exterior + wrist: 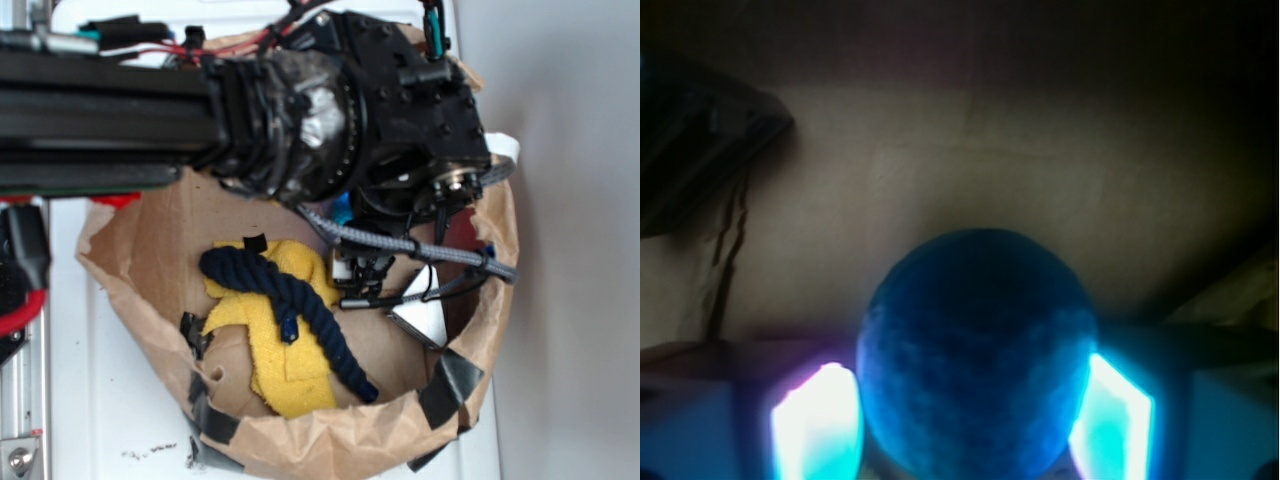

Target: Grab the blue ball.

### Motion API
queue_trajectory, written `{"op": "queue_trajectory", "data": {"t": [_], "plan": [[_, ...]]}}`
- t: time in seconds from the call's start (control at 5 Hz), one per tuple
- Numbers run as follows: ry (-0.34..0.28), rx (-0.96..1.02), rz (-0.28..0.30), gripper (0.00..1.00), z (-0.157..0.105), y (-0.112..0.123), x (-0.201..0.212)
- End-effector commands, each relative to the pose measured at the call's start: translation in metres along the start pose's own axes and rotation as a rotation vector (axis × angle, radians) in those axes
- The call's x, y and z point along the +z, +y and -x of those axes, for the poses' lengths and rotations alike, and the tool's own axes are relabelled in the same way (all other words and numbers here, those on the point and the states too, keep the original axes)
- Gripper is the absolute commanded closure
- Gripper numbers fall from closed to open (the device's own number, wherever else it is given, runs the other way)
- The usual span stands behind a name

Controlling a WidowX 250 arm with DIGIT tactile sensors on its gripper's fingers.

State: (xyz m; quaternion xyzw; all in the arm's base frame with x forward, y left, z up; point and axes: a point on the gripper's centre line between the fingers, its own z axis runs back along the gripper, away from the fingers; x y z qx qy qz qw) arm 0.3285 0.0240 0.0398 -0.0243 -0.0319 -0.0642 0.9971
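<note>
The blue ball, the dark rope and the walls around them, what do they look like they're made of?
Blue ball: probably foam or soft rubber, matte with a faintly dimpled skin. Rope: twisted navy fibre, likely cotton, strands visible. Walls: crumpled brown paper, patched with black tape.

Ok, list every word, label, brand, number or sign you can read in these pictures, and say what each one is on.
None can be read in either view.
Robot arm: no legible marking.
Paper bag: plain brown, no print.
Blue ball, between the gripper fingers: no text.
</note>
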Motion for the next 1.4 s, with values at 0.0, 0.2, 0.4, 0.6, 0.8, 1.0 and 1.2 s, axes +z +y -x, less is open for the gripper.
{"op": "queue_trajectory", "data": {"t": [0.0, 0.2, 0.4, 0.6, 0.8, 1.0, 1.2], "plan": [[-0.019, -0.013, -0.032, 1.0, -0.009, -0.007, 0.008], [-0.052, 0.005, 0.018, 1.0, 0.002, -0.005, 0.035], [-0.136, -0.041, 0.16, 1.0, 0.02, -0.012, 0.075], [-0.165, -0.017, 0.137, 1.0, 0.036, -0.016, 0.106], [-0.15, 0.082, 0.048, 1.0, 0.049, -0.014, 0.128], [-0.174, 0.169, -0.041, 1.0, 0.059, -0.012, 0.149], [-0.212, 0.173, -0.001, 1.0, 0.066, -0.012, 0.164]]}}
